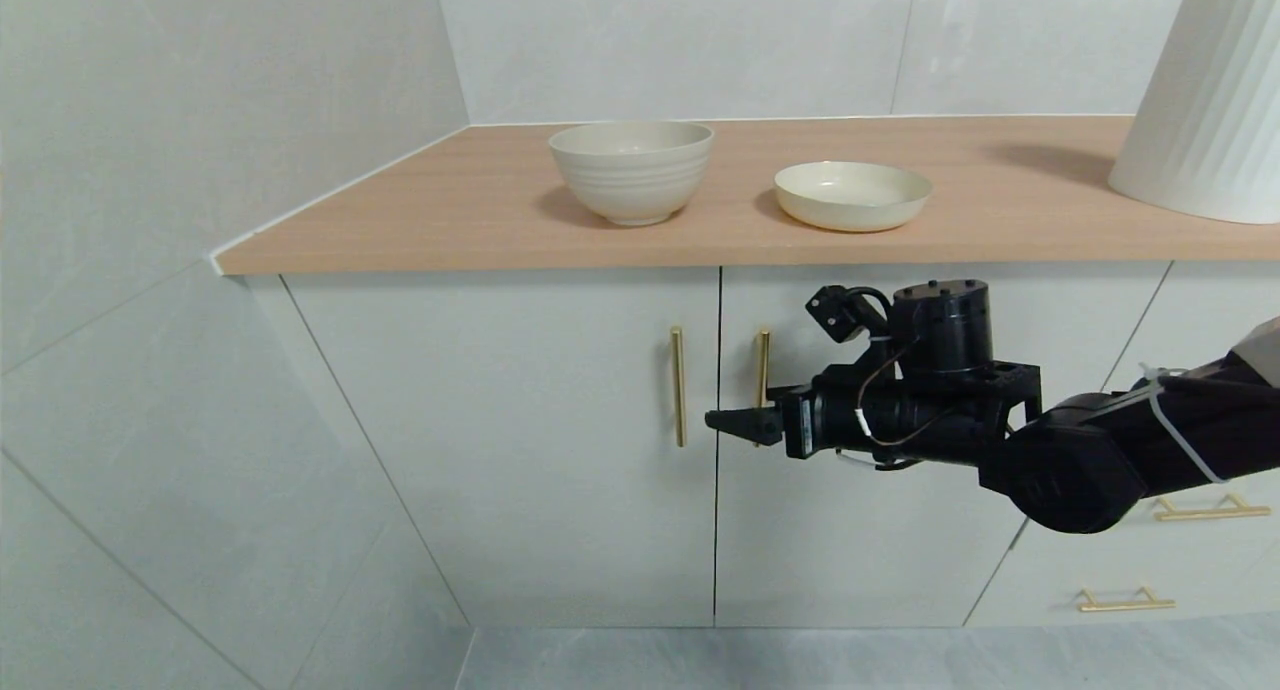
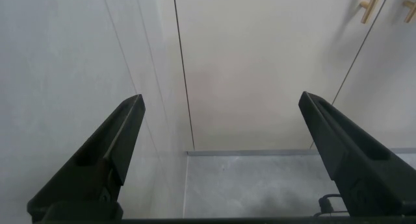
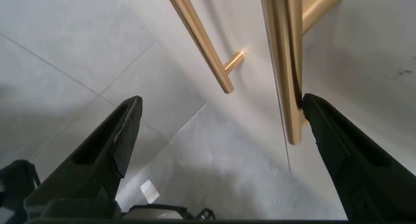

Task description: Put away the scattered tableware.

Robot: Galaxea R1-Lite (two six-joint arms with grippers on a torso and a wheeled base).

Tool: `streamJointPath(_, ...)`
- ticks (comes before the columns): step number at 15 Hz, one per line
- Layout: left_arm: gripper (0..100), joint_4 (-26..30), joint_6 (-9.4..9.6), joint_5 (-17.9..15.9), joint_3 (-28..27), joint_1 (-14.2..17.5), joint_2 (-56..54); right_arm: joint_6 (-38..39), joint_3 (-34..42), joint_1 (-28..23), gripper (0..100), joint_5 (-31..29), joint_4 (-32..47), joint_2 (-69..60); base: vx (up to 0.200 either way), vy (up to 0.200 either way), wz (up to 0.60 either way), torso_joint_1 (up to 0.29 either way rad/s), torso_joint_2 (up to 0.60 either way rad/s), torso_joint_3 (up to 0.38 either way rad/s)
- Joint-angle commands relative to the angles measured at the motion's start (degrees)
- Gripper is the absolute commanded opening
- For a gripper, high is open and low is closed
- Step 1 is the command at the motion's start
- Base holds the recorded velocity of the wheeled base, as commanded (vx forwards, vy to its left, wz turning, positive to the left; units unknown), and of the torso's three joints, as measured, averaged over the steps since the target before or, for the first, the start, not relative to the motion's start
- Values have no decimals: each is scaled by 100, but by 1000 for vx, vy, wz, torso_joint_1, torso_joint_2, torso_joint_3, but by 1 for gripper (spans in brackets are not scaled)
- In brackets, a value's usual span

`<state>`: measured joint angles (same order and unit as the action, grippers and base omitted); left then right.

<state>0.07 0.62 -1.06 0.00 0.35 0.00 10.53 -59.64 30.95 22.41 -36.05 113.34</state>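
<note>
I'm looking at a wood-topped bench set into a corner of pale grey wall tile, with grey floor below it and white cupboard fronts underneath. Both cupboard doors are shut, their two upright brass handles side by side at the seam, and two brass drawer pulls sit down at 4 o'clock. The right arm comes in level from 3 o'clock, below the bench edge, with the right gripper at the door seam, in front of the lower end of the right door's handle. From its wrist camera the fingers are spread wide and hold nothing. That handle's bar runs just inside one finger — I cannot tell whether they touch. The left gripper is also wide open with nothing in it, hanging low before a cupboard front near the floor. On the bench, a cream ribbed bowl stands at 12 o'clock and a shallow cream plate at 1 o'clock — near each other, not touching. A tall white ribbed shade stands at 2 o'clock. Of the bowl's inside I see only the far wall.
</note>
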Motion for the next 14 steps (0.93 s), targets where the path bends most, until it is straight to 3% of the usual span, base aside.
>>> streamJointPath(1, 100, 1, -1, 1, 0, 9, 0, 89, 49, 43, 100, 18, -25, 13, 0, 0, 0, 0, 0, 0)
streamJointPath(8, 100, 1, -1, 1, 0, 0, 0, 204, 400, 438, 100, 18, -403, -110, 0, 0, 0, 0, 0, 0)
streamJointPath(14, 100, 1, -1, 1, 0, 9, 0, 212, 1191, 746, 100, 18, -755, -690, 0, 0, 0, 0, 0, 0)
